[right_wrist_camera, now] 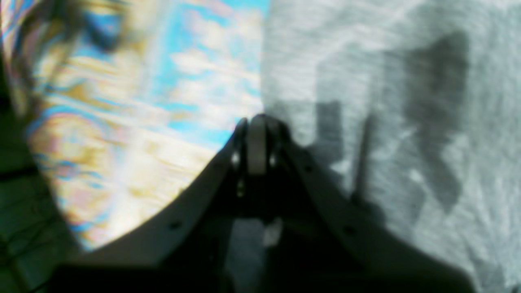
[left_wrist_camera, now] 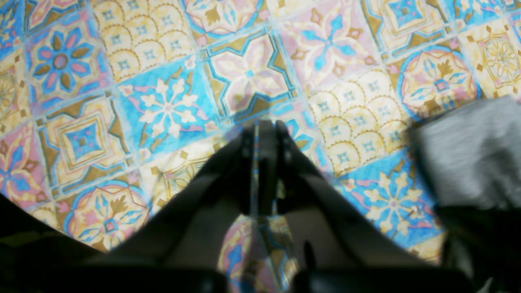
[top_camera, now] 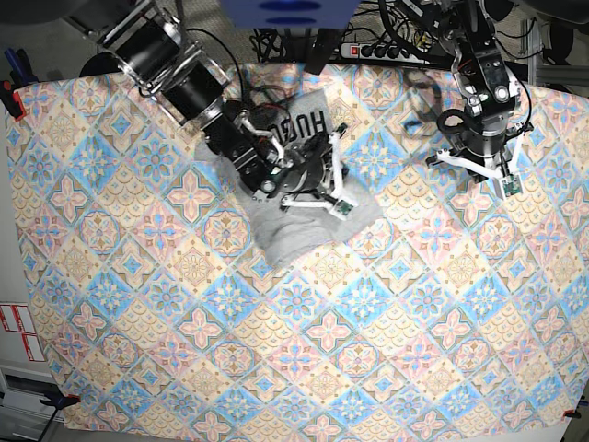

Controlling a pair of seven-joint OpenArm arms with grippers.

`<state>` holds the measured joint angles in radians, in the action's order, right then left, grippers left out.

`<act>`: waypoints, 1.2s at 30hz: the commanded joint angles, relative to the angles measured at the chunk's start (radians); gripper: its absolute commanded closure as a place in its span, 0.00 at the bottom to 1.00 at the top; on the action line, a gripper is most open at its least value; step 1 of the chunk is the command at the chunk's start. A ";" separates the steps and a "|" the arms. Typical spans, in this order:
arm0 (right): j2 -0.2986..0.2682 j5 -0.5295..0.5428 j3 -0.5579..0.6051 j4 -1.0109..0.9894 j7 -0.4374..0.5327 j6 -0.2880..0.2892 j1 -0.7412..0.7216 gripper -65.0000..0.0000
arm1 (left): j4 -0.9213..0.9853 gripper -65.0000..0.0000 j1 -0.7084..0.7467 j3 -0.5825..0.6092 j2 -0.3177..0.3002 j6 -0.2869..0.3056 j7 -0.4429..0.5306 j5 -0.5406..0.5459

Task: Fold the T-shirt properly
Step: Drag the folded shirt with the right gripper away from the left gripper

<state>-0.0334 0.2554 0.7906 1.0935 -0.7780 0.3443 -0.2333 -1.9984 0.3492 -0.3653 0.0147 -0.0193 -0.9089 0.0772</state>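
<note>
Base view: the T-shirt (top_camera: 304, 216) lies bunched on the tablecloth (top_camera: 386, 350) at the table's upper middle, lettering side up near the far edge. Your right claw (right_wrist_camera: 257, 122) has its jaws pressed together, moving at the shirt's edge, probably with a pinch of it in hold. Your left claw (left_wrist_camera: 264, 126) is closed too, holding nothing, parked over bare cloth beside the shirt, likely clear of the work.

Crumpled T-shirt (top_camera: 304, 230) under right gripper (top_camera: 317, 189)
</note>
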 commanded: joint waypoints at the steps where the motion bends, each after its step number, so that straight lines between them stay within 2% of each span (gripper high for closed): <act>1: -0.041 -0.089 -0.046 -0.006 -0.064 -0.055 -0.018 1.00 | -0.019 1.00 -0.006 0.001 -0.002 0.000 0.017 -0.004; 5: -0.090 -0.089 -0.148 -0.008 -0.064 -0.055 -0.041 1.00 | -0.019 1.00 -0.006 0.001 -0.002 0.000 0.017 -0.004; 11: -0.173 -0.089 -0.156 -0.057 -0.064 -0.055 -0.120 1.00 | -0.019 1.00 -0.006 -0.001 -0.002 0.000 0.017 -0.004; 19: -0.202 -0.087 -0.156 -0.046 -0.065 -0.055 -0.176 1.00 | -0.019 1.00 -0.006 0.002 -0.002 0.000 0.017 -0.004; 23: -0.202 -0.086 -0.156 0.049 -0.073 -0.055 -0.168 1.00 | -0.019 1.00 -0.006 0.004 -0.002 0.000 0.017 -0.004; 31: -0.202 -0.084 -0.158 0.320 -0.153 -0.055 0.027 1.00 | -0.015 1.00 -0.025 0.005 -0.005 0.002 0.015 -0.004; 36: -0.204 -0.084 -0.158 0.380 -0.173 -0.055 0.117 1.00 | -0.015 1.00 -0.028 0.005 -0.005 0.002 0.015 -0.004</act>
<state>-0.2329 0.1642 0.6369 1.4578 -0.9581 0.2867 -0.1093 -1.9980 0.3244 -0.3573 0.0151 -0.0151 -0.9131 0.0784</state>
